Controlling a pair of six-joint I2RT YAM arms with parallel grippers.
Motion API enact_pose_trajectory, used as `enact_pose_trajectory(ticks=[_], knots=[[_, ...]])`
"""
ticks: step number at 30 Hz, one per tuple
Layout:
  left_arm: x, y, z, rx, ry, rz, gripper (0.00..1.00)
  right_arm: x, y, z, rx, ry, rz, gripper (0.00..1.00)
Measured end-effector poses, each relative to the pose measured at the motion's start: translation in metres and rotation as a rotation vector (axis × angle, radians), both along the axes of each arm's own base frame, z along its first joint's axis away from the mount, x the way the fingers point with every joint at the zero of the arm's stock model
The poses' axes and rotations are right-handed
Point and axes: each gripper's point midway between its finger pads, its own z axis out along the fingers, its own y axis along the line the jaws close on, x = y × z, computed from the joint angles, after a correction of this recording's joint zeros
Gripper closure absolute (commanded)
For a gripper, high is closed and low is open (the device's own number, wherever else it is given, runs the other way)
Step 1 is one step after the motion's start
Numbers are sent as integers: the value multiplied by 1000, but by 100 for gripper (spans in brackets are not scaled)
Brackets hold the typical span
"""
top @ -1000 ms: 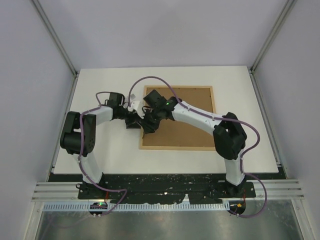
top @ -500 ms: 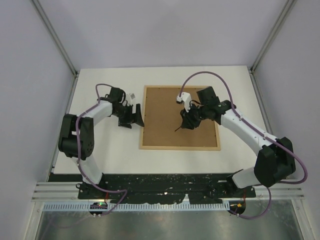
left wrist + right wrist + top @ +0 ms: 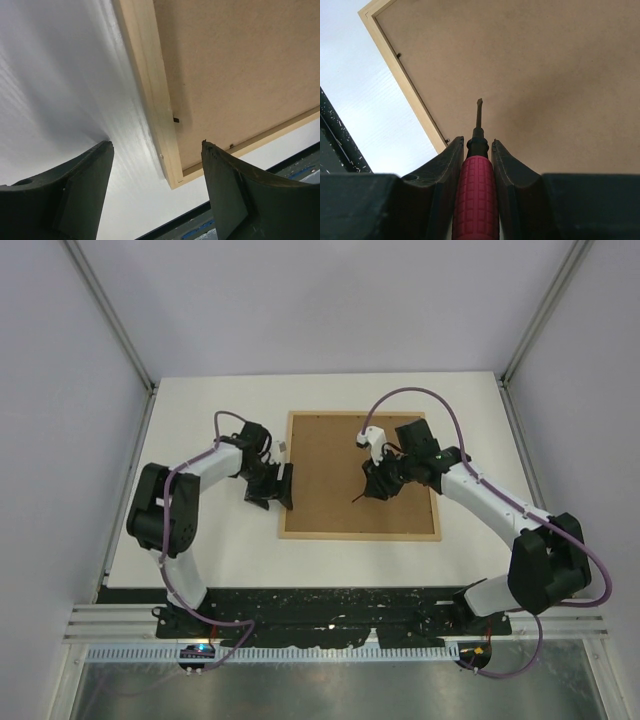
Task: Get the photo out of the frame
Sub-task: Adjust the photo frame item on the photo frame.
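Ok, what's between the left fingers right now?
The frame: its wooden rail and near corner show in the gap between the left fingers in the left wrist view, with table on one side and the brown back panel on the other.

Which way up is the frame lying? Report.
Face down: the frame shows its brown back panel inside the wood rim. No photo visible.

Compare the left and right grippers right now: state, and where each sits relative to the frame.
The left gripper has its jaws wide apart and holds nothing; the right gripper is shut on a red-handled screwdriver. The left gripper straddles the left wooden rail of the frame near its near corner; the right gripper is over the brown back panel, well inside the rails. Shared: both point down at the frame, lying back-up.
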Motion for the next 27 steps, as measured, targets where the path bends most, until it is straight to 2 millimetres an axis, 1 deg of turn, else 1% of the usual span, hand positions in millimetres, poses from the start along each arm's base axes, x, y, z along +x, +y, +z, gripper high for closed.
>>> enact_pose_trajectory(ticks=[1,4,7,10,14,16,17,20,27], knots=[[-1,-1,-4,9,11,-3,26,1,0,1,2,-3,-2,92],[3,-9,-4,15,18,-4,29,2,-1,3,9,-11,-7,92],[11,-14,-5,14,13,-4,39,3,-2,5,17,-15,-8,92],[17,-17,-6,12,15,3,41,1,-3,4,23,-12,-8,92],[18,-17,-7,13,17,10,43,-1,-3,4,31,-8,-5,92],[18,-17,-8,16,17,12,47,-1,-3,6,35,-12,-3,92],[18,-17,-8,17,18,14,53,-1,-3,6,38,-14,-3,92],[16,-15,-10,27,21,16,57,-1,-3,8,42,-18,-1,92],[14,-16,-12,53,15,6,59,0,-4,10,46,-23,-4,92]])
